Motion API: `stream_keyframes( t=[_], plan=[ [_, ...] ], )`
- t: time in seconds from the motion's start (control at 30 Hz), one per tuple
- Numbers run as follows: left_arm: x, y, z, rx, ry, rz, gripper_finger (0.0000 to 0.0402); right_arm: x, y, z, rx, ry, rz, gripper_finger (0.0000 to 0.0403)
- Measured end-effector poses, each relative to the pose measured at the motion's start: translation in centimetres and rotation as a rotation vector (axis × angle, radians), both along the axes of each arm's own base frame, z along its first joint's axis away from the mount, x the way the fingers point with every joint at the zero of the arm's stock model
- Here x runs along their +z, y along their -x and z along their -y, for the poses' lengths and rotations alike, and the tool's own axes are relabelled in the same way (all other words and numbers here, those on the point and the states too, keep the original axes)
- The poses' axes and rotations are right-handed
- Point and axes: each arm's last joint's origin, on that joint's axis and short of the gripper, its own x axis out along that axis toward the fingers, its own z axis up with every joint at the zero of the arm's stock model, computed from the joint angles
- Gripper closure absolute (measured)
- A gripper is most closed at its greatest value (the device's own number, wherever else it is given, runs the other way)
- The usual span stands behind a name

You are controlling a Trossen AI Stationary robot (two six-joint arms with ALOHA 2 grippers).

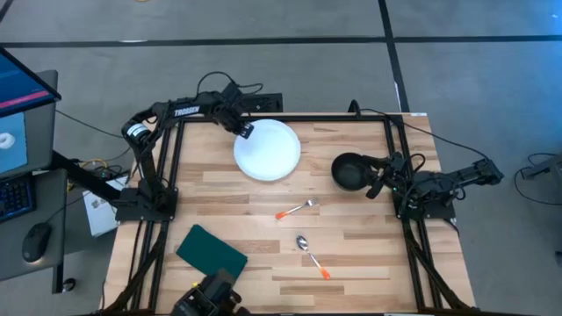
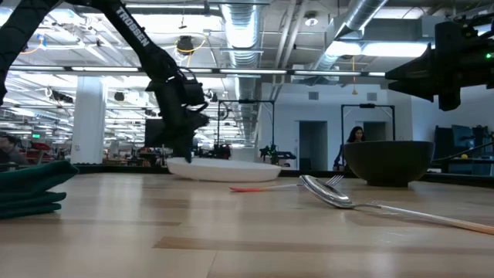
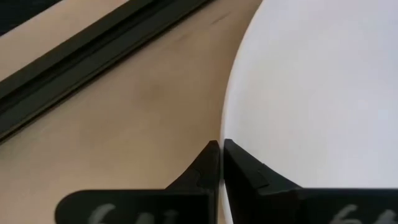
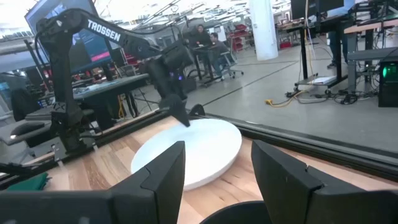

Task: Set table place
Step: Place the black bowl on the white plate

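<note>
The white plate [image 1: 269, 151] lies on the wooden table [image 1: 351, 254] near its far edge; it also shows in the low view [image 2: 224, 169] and the right wrist view [image 4: 193, 149]. My left gripper [image 1: 247, 132] is shut at the plate's far-left rim. A black bowl [image 1: 349, 171] stands to the right of the plate. My right gripper [image 1: 379, 179] is open just right of the bowl, its fingers [image 4: 165, 171] apart, with the bowl's rim [image 4: 239, 213] below them. My left gripper [image 3: 221, 144] has its two fingers closed at the plate's far-left rim [image 3: 229, 127]: one finger over the plate's top, the other outside the rim over the wood. It slants down from the far left. The plate rests on the table.
A fork with an orange handle [image 1: 296, 209] and a spoon with an orange handle [image 1: 313, 257] lie at mid-table. A dark green pad [image 1: 211, 250] lies at the near left. A black frame rail [image 3: 93, 50] runs along the far edge behind the plate.
</note>
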Motion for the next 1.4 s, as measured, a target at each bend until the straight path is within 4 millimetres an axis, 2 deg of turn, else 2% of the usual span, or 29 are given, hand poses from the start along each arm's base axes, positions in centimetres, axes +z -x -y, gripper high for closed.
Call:
stream_keyframes(
  t=[0.37,0.63,0.97,1.13,1.4],
  plan=[
    [2.8,-3.8,1.1,-0.124,-0.051,0.109,0.0401,0.0,0.0,0.0,0.0,0.001,-0.001,0.0193],
    [3.1,-4.4,1.3,-0.116,-0.102,0.101,0.0402,0.0,0.0,0.0,0.0,0.001,-0.001,0.0193],
    [0.4,-6.1,0.9,-0.113,-0.099,0.109,0.0401,0.0,0.0,0.0,-0.001,0.002,-0.005,0.0193],
    [-0.3,-6.0,0.7,-0.092,-0.094,0.08,0.0399,0.0,0.0,0.0,-0.003,0.003,-0.007,0.0193],
    [-0.3,-6.1,0.6,-0.081,-0.108,0.084,0.0354,-0.1,0.0,0.0,-0.005,0.004,-0.01,0.0193]
  ],
)
